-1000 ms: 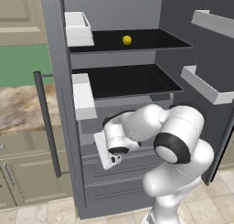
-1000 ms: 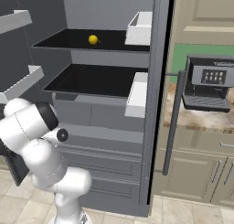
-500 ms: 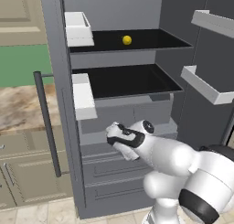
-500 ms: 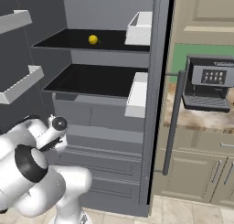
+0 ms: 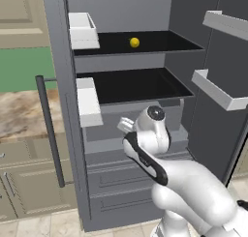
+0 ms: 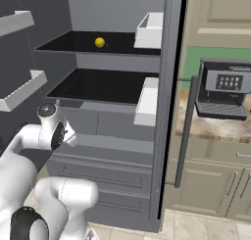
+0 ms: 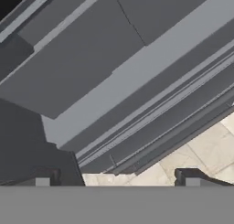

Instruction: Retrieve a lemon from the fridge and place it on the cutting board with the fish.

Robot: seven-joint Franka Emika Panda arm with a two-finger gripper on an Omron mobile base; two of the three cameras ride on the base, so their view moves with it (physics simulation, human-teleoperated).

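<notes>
Lemon [image 5: 134,42] on upper fridge [image 5: 63,110] shelf: likely light, firm, rolls easily; grip across its middle. Pincer [image 7: 116,177] wide open, empty.

Lemon [image 5: 134,42] on fridge [image 5: 121,149] top shelf

Left and right base views: set behind the arm, facing forward and down, sharing the open fridge [image 5: 145,62] and its shelves from two sides. Hand view: near, tilted, facing the lower drawers [image 7: 114,81].
</notes>
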